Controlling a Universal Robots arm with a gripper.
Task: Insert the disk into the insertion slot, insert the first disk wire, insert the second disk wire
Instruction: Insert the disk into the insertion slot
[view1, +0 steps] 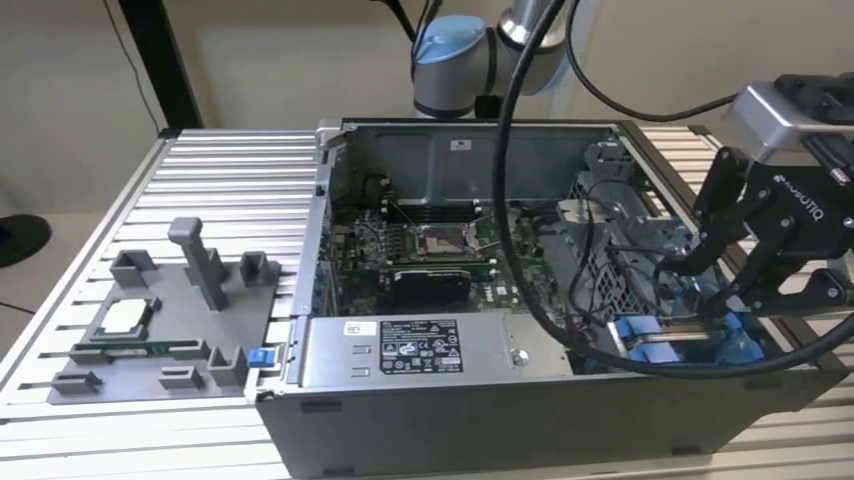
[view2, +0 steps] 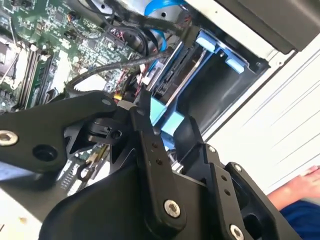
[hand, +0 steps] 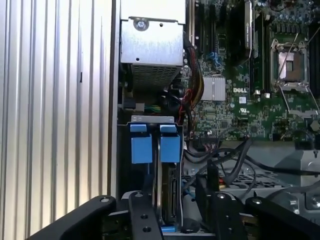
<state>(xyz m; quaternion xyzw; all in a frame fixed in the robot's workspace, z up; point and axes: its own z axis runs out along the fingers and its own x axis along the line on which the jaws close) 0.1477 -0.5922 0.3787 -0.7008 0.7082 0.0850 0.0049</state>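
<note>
Two fingers (hand: 144, 220) of gripper (hand: 181, 212) spread apart, pinching nothing that shows; in the first wrist view the near end of disk (hand: 171, 192) lies between them. Disk stands edge-on inside slot (hand: 150, 120), its blue tab (hand: 170, 146) level with neighbour tab (hand: 141, 146) of the bay beside it, which looks empty. So step one reads as done: disk seated. Black cables (hand: 232, 160) run just beside the slot, near the disk's connector edge; can't tell if either plug is in, so I count both wire steps as open, about a third along. Further out: motherboard (hand: 260, 75), silver box (hand: 150, 45), ribbed table (hand: 50, 100); grey tray (view1: 147, 340) sits well apart on the exterior view's left
</note>
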